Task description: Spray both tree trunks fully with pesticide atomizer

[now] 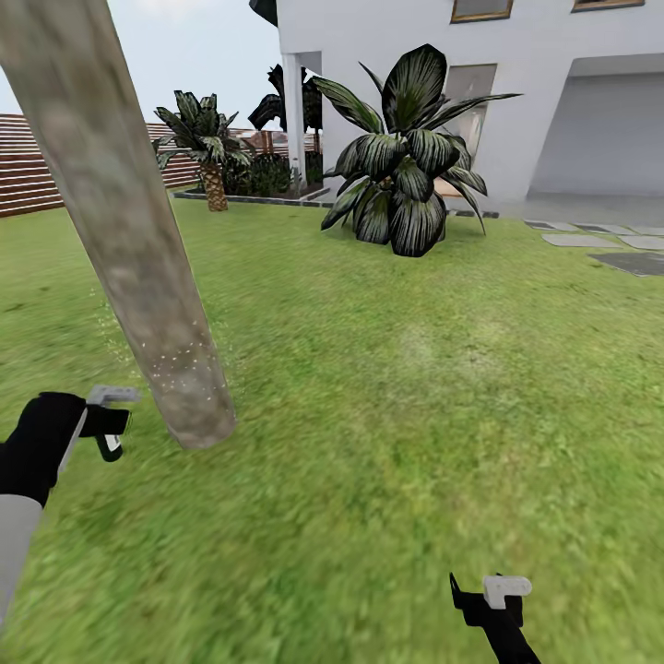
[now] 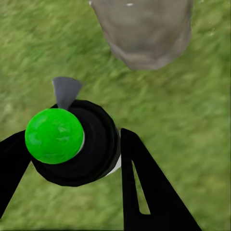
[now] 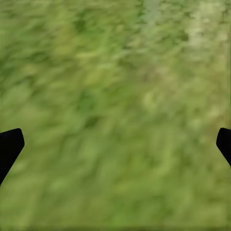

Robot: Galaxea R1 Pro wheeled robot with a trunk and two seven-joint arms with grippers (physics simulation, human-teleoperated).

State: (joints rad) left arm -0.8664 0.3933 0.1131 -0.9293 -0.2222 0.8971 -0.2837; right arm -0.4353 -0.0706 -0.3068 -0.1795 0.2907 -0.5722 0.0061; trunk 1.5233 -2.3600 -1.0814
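A thick mottled beige-grey tree trunk (image 1: 138,231) rises from the grass floor (image 1: 397,387) at the left, with small white specks scattered on its lower part. Its base (image 2: 144,33) lies just ahead of my left gripper (image 2: 72,139). That gripper is shut on the pesticide atomizer (image 2: 72,144), a black bottle with a bright green cap and a grey nozzle facing the trunk. In the head view my left gripper (image 1: 103,422) hovers low, just left of the trunk's base. My right gripper (image 1: 484,595) hangs open over bare grass (image 3: 115,96), nothing between its fingers.
A large dark-leaved shrub (image 1: 406,175) stands ahead in front of the white house (image 1: 553,92). A short palm (image 1: 210,166) and a brown slatted fence (image 1: 28,166) lie at the back left. Grey paving stones (image 1: 599,242) sit far right. Open lawn spreads to the right of the trunk.
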